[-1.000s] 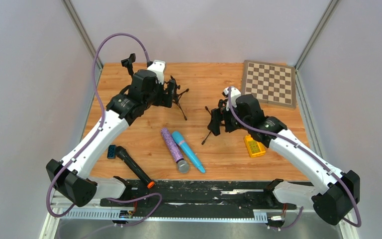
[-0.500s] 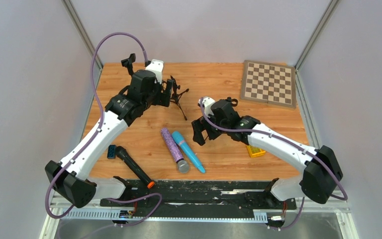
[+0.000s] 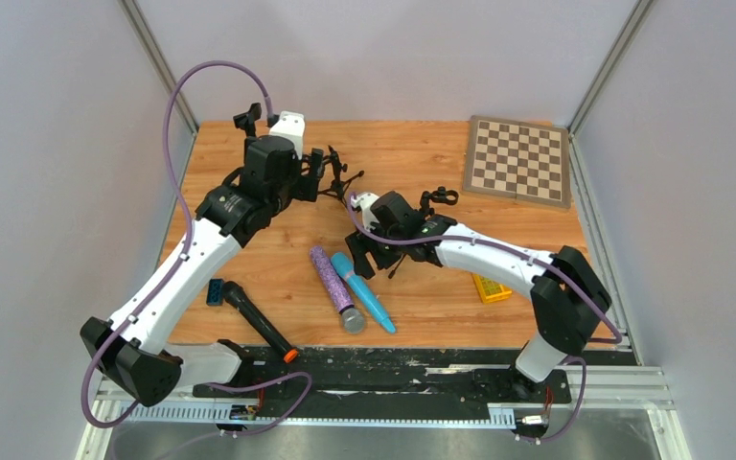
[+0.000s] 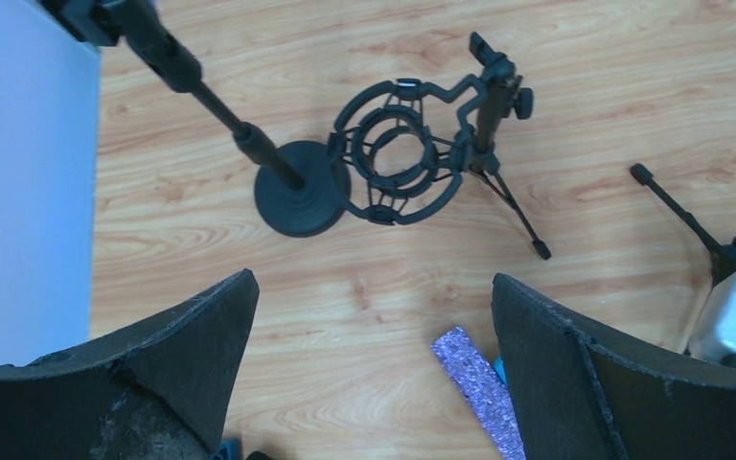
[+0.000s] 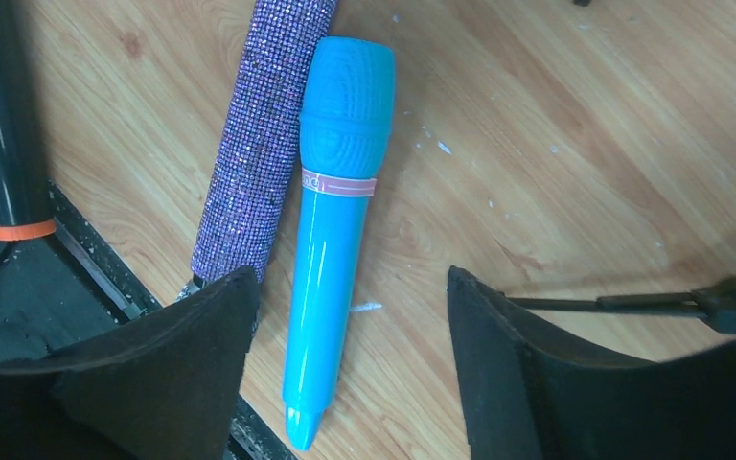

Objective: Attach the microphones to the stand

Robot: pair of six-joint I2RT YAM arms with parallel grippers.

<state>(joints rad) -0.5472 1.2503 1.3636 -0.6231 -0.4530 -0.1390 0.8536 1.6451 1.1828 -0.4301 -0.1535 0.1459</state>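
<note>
Three microphones lie at the table's front. The glittery purple one [image 3: 333,287] and the light-blue one [image 3: 364,292] lie side by side; the black one with an orange ring [image 3: 259,321] lies to their left. My right gripper [image 3: 368,255] is open and hovers over the blue microphone [image 5: 331,230], one jaw on each side of its handle; the purple one [image 5: 264,134] lies beside it. My left gripper [image 3: 318,178] is open and empty near the black stands [image 3: 343,182]. The left wrist view shows a round-base stand [image 4: 302,201] and a shock-mount tripod stand [image 4: 407,158].
A chessboard [image 3: 517,160] lies at the back right. A yellow object [image 3: 490,286] sits right of the microphones and a small blue block [image 3: 215,291] by the black microphone. Another tripod stand [image 3: 438,197] stands behind my right arm; one thin leg [image 5: 632,302] lies close to my right gripper.
My right arm has swung left, from near the yellow object to above the blue microphone. My left gripper has shifted slightly back and left by the stands.
</note>
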